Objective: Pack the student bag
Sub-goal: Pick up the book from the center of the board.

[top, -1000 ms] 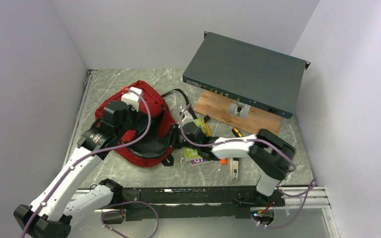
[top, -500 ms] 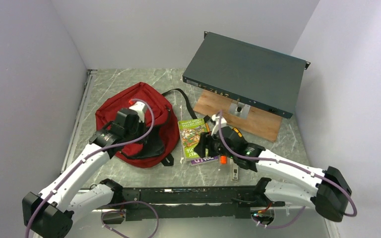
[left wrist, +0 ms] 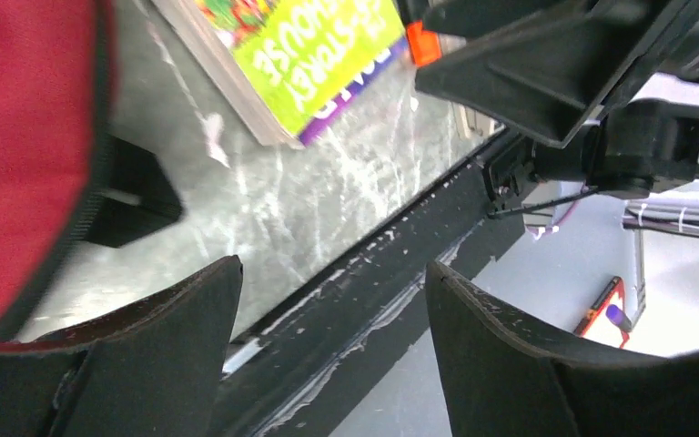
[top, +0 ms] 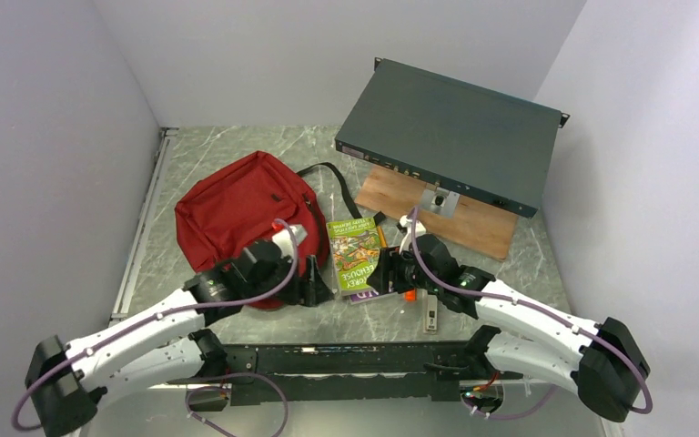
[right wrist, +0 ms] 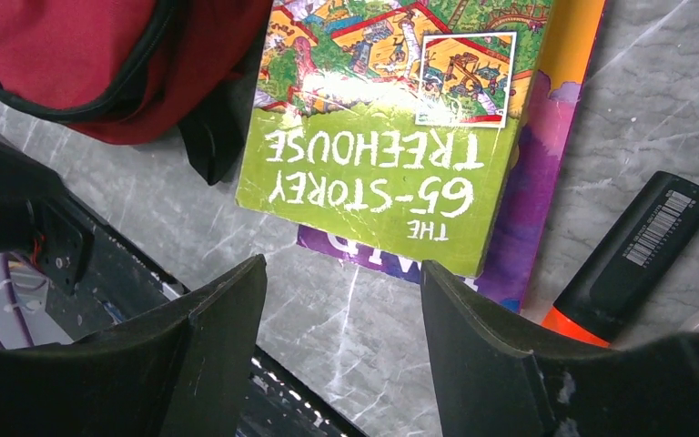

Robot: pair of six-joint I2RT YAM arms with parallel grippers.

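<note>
- Right fingers (right wrist: 218, 346), apart above the green book (right wrist: 378, 155) mid-frame, should straddle its edge squarely.
- Left fingers (left wrist: 164, 346), apart and empty, could hold the student bag (top: 237, 205) open.

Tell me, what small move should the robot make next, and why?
Probably lower the right gripper and close on the near edge of the green Treehouse book: its jaws hang open over that edge, and the book lies unpacked beside the student bag.

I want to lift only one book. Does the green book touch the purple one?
Touching. The right wrist view shows the green book lying flat on the purple book, whose edges stick out beneath it.
</note>
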